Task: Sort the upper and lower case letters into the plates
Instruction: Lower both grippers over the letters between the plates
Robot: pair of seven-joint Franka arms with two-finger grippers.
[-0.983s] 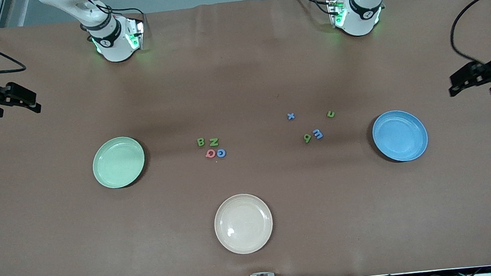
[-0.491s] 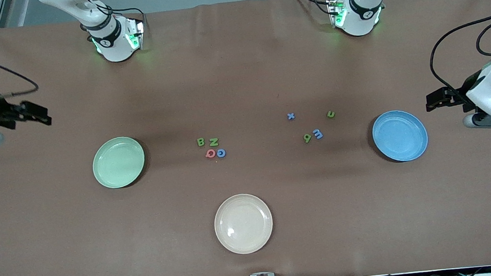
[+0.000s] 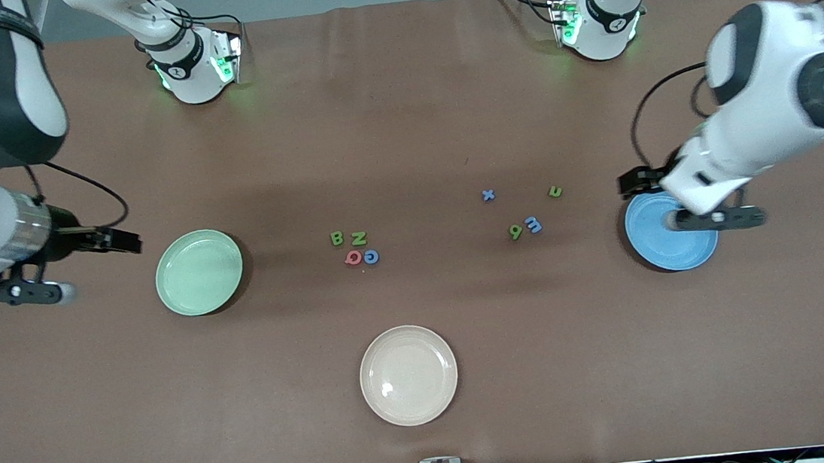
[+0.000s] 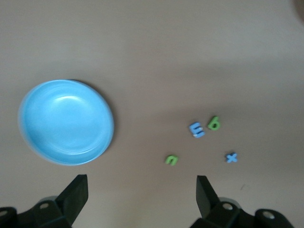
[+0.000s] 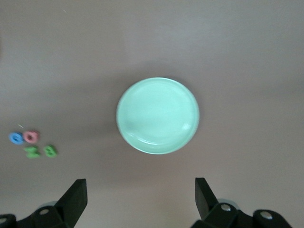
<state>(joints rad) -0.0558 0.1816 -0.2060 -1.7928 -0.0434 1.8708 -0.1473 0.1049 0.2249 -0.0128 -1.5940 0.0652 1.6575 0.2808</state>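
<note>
The capitals B [image 3: 337, 239], Z [image 3: 358, 238], Q [image 3: 353, 257] and O [image 3: 371, 256] lie clustered mid-table. The small x [image 3: 488, 195], u [image 3: 555, 191], b [image 3: 516, 232] and m [image 3: 533, 225] lie scattered toward the left arm's end. The pale green plate [image 3: 198, 272] and sky blue plate [image 3: 667, 246] hold nothing. My left gripper [image 3: 633, 183] is open and empty over the blue plate's rim; its wrist view shows the gripper [image 4: 140, 185], the plate [image 4: 66, 122] and the small letters. My right gripper [image 3: 122, 240] is open and empty over the table beside the green plate [image 5: 158, 115].
A cream-beige plate [image 3: 408, 375] with nothing in it sits nearer the front camera, mid-table. The two arm bases [image 3: 195, 63] [image 3: 600, 20] stand along the table's edge farthest from the camera. The brown table cover [image 3: 402, 126] is bare elsewhere.
Both arms have swung in from the table's ends toward the plates. The left gripper now hangs over the blue plate's rim, the right beside the green plate. No letter has moved.
</note>
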